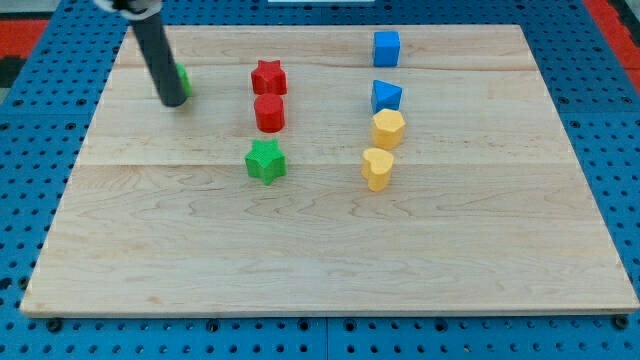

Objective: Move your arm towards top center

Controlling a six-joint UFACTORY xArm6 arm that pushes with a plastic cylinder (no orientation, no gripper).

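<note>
My rod comes down from the view's top left, and my tip (173, 101) rests on the wooden board (330, 260) near its upper left. A green block (184, 81) sits right behind the rod, mostly hidden by it. To the right of my tip stand a red star block (268, 76) and a red cylinder-like block (269, 113), with a green star block (265, 161) below them. Further right are a blue cube (386, 48), a blue angled block (386, 96), a yellow hexagonal block (388, 129) and a yellow heart block (377, 168).
The board lies on a blue perforated table (610, 90) that surrounds it on all sides. A red strip (610, 15) shows at the view's top right corner.
</note>
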